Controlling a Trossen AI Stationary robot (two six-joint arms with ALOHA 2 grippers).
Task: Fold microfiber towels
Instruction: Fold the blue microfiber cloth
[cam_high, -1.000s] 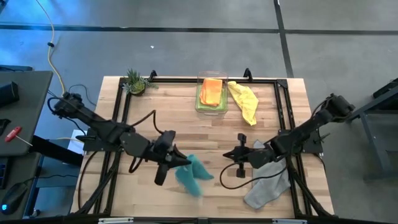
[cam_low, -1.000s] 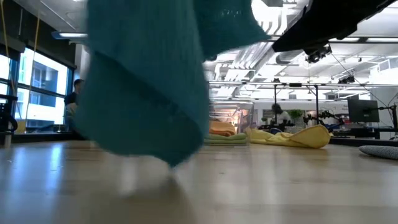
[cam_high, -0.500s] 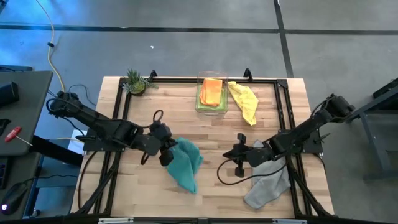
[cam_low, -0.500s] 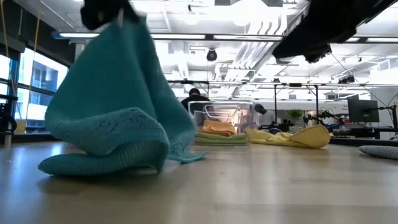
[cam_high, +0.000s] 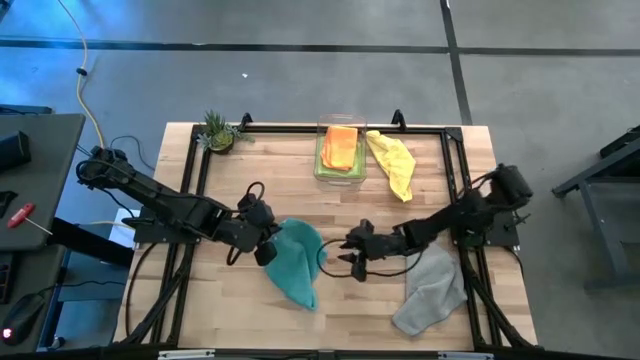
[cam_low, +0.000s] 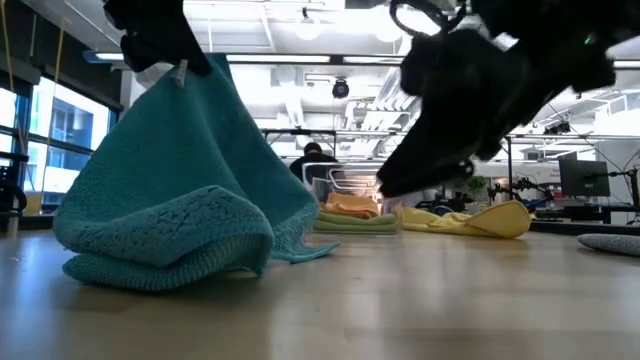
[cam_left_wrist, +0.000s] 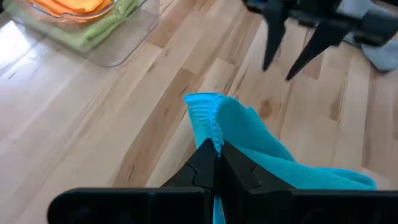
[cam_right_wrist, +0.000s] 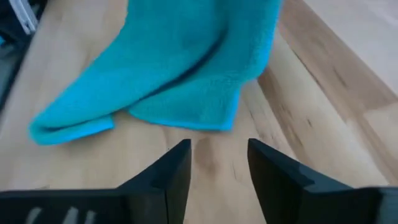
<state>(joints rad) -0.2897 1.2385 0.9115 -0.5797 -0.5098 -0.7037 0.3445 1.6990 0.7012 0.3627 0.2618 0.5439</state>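
The left gripper is clamped on a raised corner of the teal towel, at that towel's left edge. The teal towel hangs from the gripper, its lower part resting on the table. Just right of the teal towel, the right gripper hovers with fingers parted, holding nothing. Farther right of it lies the grey towel.

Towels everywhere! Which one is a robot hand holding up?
The teal blue towel: the left hand pinches its corner. The yellow towel and grey towel lie untouched.
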